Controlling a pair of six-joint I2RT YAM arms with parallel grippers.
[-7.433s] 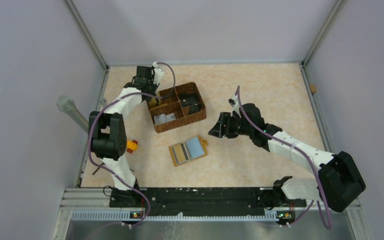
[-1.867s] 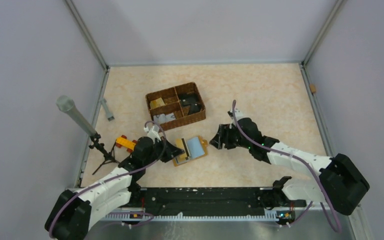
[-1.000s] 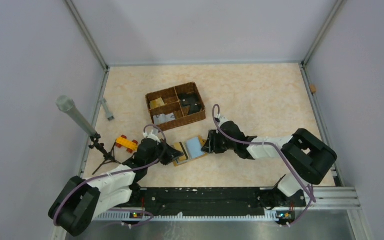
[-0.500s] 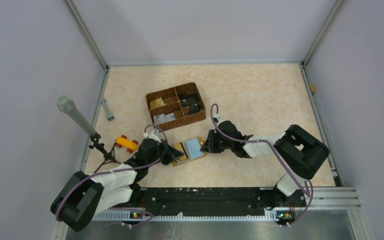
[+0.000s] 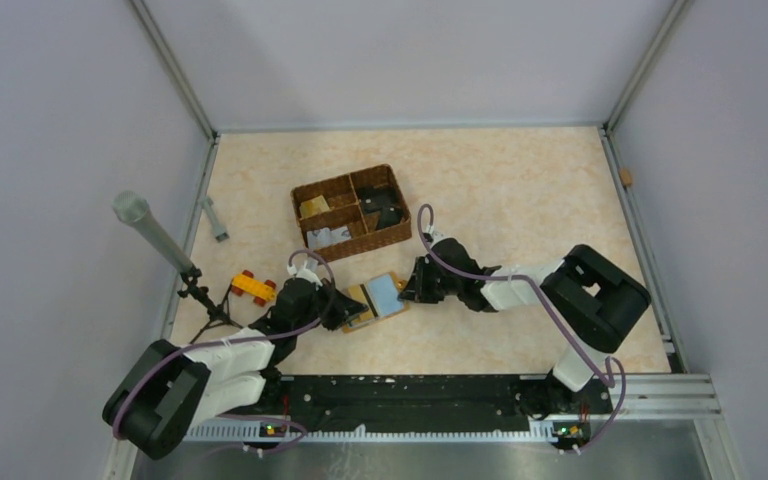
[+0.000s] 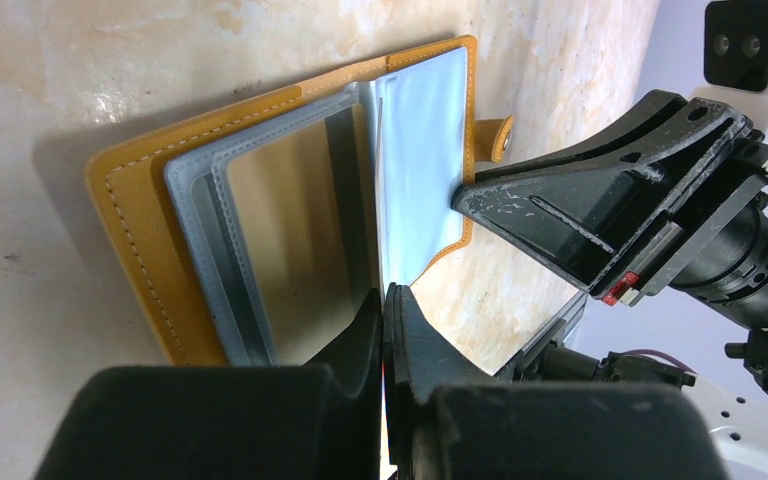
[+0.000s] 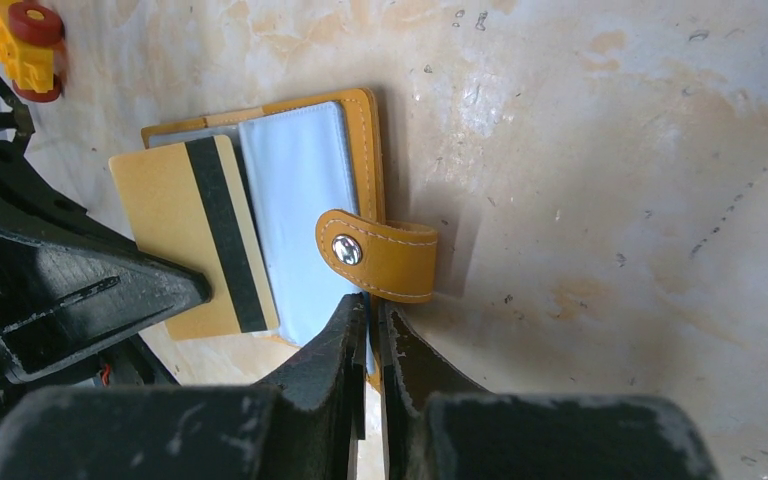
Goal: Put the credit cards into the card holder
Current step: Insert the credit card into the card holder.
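Since a second ago the right gripper (image 7: 368,305) has edged left and narrowed. Its jaws, almost together, nip the open card holder (image 7: 370,160) at its right edge in the overhead view, lower centre, below the woven basket (image 5: 352,212). The left gripper (image 6: 384,300), clamped tight, pinches a yellowish, black-striped credit card (image 7: 160,220) over the holder's left half.

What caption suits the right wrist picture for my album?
Right gripper pinches the open card holder at its edge; left gripper holds a yellow card on it.
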